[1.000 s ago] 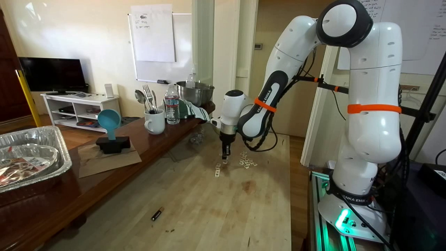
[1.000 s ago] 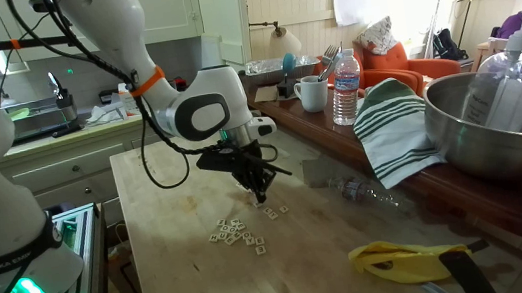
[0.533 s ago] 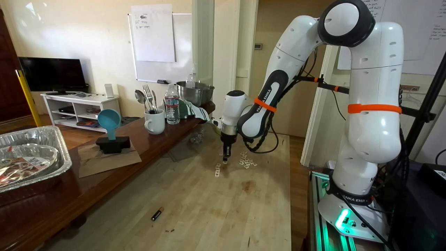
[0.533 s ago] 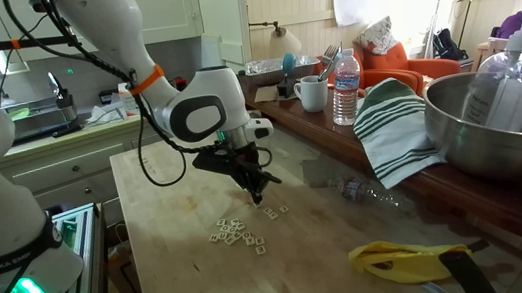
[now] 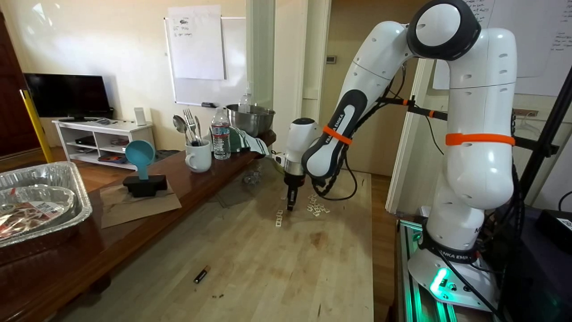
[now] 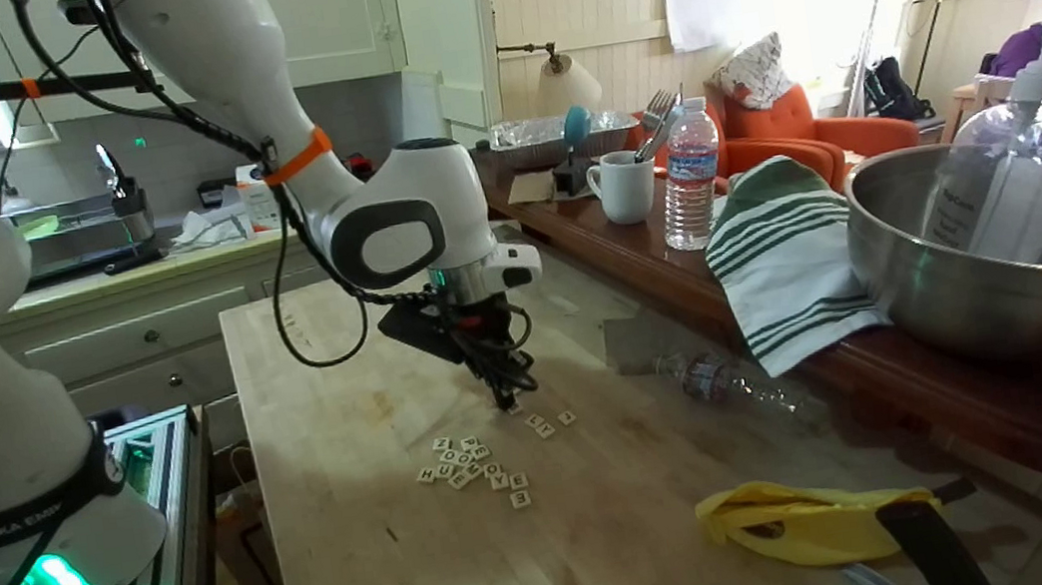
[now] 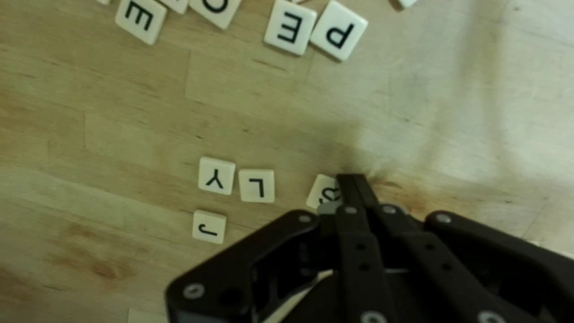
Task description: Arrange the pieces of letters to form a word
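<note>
Letter pieces (image 6: 463, 459) lie flat on the wooden table (image 6: 437, 575) near my claw (image 7: 353, 176), which is clenched, its two fingers (image 7: 346, 190) pressed together. Right by the tips, one piece (image 7: 318, 193) sits partly covered in my wrist view; I can't tell whether they touch. Left of the claw I read L (image 7: 256, 185), then Y (image 7: 216, 175) farther out, with J (image 7: 209, 226) near Y. Ahead of the claw, farther off at the top of that view, I see E (image 7: 290, 27) beside P (image 7: 339, 36). Well apart from the claw, in both exterior views, a mug (image 5: 199, 156) and a water bottle (image 5: 221, 136) stand on the dark counter (image 5: 192, 188). Much farther off, in an exterior view, is a television (image 5: 69, 95).
</note>
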Motion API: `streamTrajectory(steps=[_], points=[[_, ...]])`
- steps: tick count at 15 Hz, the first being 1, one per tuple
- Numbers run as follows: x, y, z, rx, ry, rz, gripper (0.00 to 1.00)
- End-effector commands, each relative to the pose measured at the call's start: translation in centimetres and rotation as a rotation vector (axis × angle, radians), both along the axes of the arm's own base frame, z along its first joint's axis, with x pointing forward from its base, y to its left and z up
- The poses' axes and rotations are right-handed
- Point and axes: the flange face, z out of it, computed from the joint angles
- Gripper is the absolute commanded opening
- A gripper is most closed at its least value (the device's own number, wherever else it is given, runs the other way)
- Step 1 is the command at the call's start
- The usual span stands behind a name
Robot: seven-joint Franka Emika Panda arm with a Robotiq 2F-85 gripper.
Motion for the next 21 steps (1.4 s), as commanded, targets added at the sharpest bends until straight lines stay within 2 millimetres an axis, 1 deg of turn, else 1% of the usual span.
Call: streamTrajectory(steps=[1,6,14,21], points=[[-0.1,0.0,-0.7,0.019,0.003,-0.004,0.0],[0.6,0.7,-1.2,0.026,0.013,0.048,0.0],[1.2,0.4,-1.2,-0.001,0.021,0.114,0.0],[1.6,0.8,-1.4,0.002,0.023,0.176,0.0]])
